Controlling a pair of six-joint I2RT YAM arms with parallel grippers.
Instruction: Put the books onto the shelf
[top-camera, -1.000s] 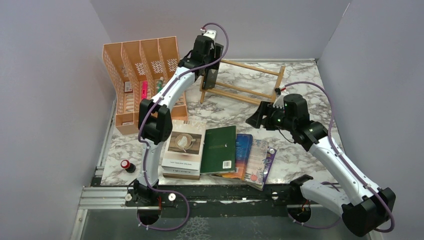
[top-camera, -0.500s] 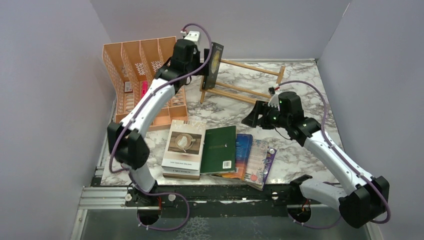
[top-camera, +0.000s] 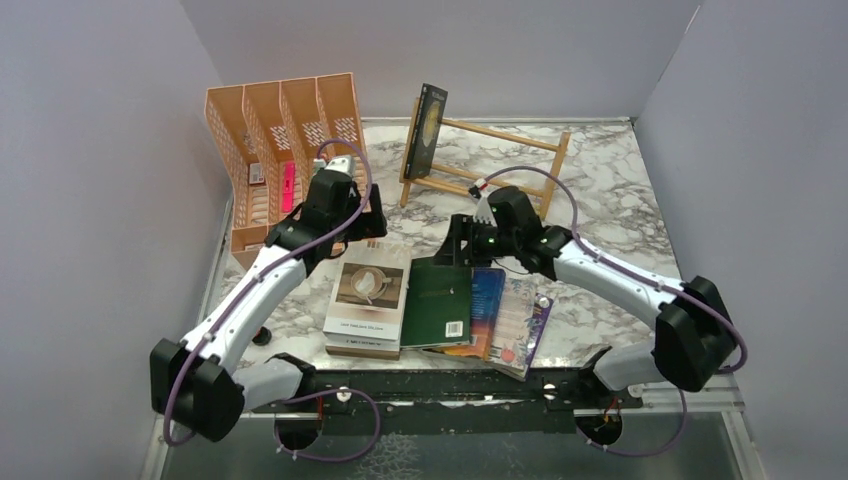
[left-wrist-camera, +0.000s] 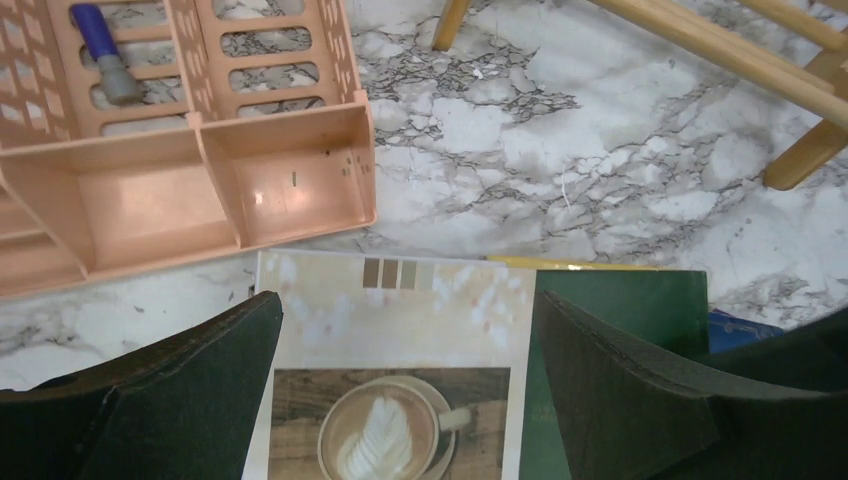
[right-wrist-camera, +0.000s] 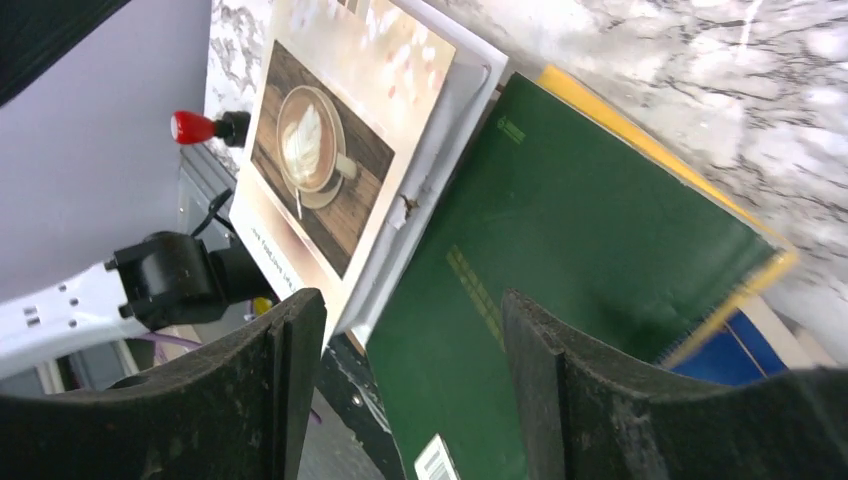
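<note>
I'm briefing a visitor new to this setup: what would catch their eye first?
A black book with a gold moon stands alone on edge at the left end of the wooden shelf, far side. Nearer, a row of books lies flat, with the left gripper and right gripper hovering open above it. A pale peach organiser sits far left.

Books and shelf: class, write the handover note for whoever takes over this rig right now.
Left gripper: open, empty, above the white coffee-cover book.
Right gripper: open, empty, above the green book.
Done: black moon book stands at the left end of the shelf.
To do: those two, the yellow book under the green, the blue-orange book and the purple floral book, all flat on the table.
</note>
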